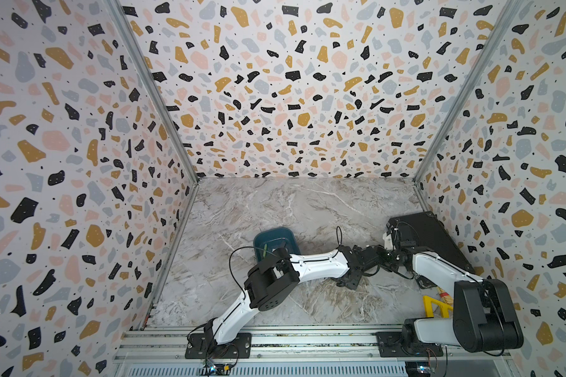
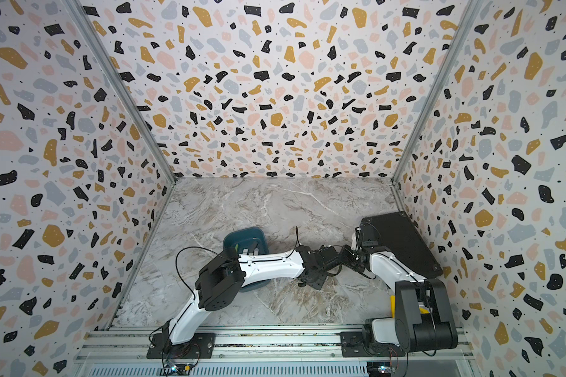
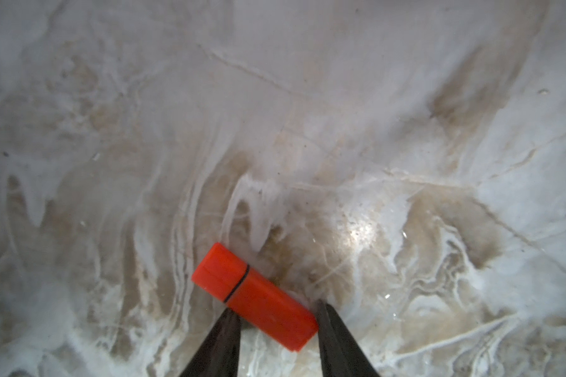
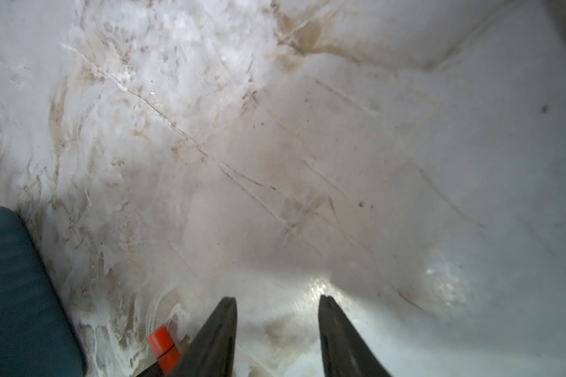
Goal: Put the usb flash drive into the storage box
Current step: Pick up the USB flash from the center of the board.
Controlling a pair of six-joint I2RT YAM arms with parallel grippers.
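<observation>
The left pincer [image 3: 275, 306], part-open astride the skewed red USB flash drive [image 3: 255, 295] on the counter [image 3: 307, 130], should square up, pinch its long sides, then lift toward the storage box [image 1: 268, 236]; the right pincer [image 4: 276, 302] hangs part-open, empty.

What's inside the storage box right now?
A few small sticks, one yellow-green, lie in the storage box; the left arm covers its near half. The usb flash drive lies outside it.

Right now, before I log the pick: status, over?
Left fingers straddle flash drive, flat on table; grip unconfirmed. Right fingers open, empty, alongside. Bare table between drive and storage box.
</observation>
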